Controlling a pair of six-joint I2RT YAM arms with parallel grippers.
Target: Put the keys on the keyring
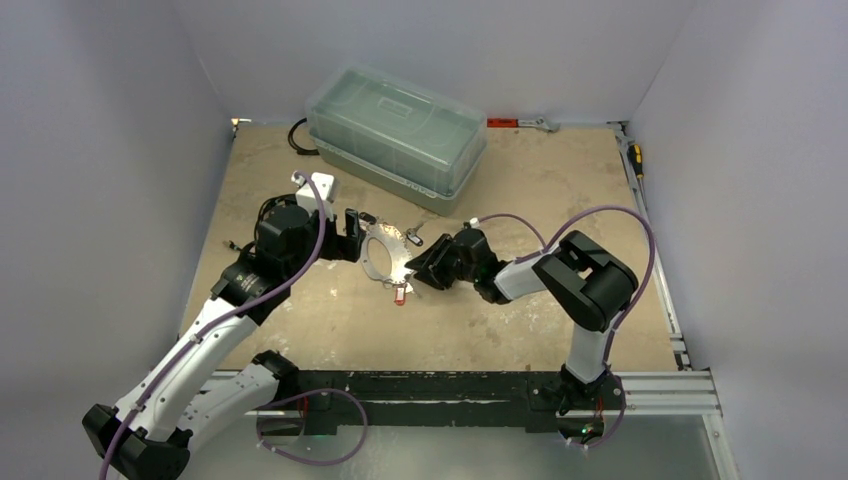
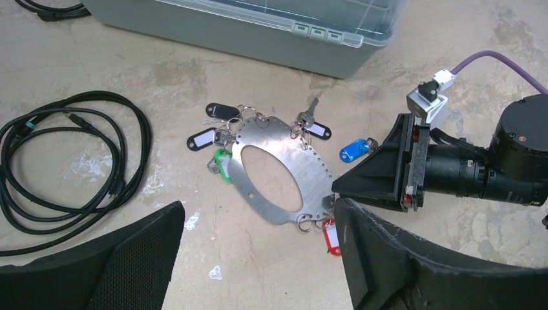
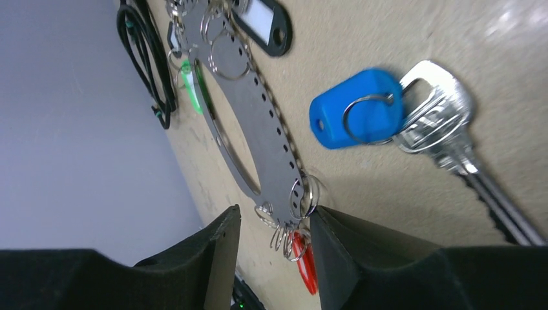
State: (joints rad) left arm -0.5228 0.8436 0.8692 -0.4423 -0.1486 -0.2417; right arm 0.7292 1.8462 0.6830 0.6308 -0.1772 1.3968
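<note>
One flat grey perforated keyring point(image 2: 310, 169)

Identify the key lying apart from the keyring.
The blue-tagged key, alone beside the keyring; the black tags, green tag and red tag sit at its rim.

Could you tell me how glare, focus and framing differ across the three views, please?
Left wrist view: sharp, with only a soft sheen on the keyring; top external view: it glares bright; right wrist view: tilted, blue key tag crisp, its own fingers dark and soft.
</note>
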